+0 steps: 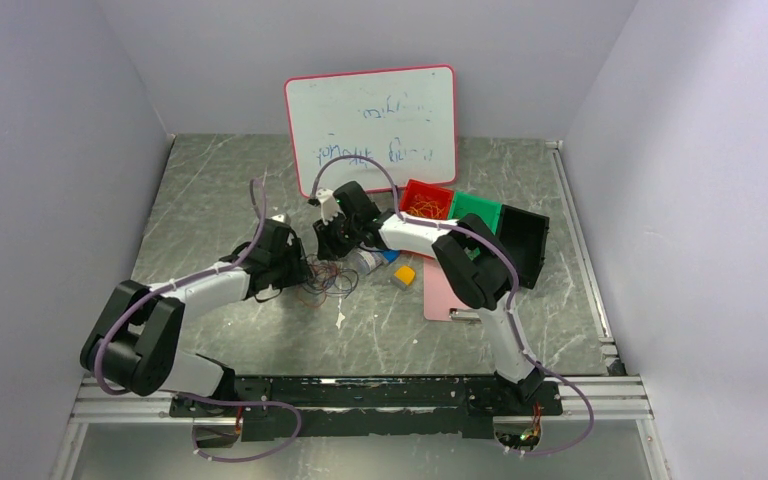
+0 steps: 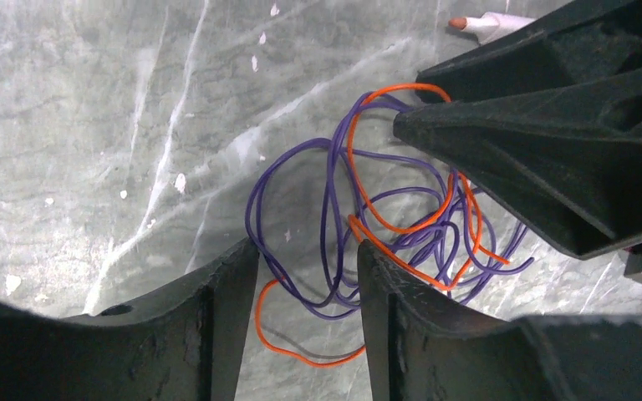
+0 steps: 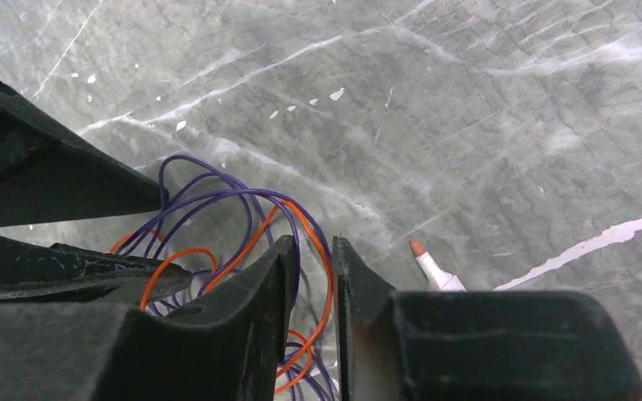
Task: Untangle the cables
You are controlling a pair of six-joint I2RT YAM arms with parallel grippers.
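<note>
Grey veined table underneath. Closest in, left gripper half open, straddling purple loops of the cables without pinching, likely placed to anchor that side. Just beyond, mid-table, right gripper nearly closed around orange and purple strands, probably for drawing them apart; firm pinch or not, cannot tell. Farther back, marker, red bin, whiteboard.
</note>
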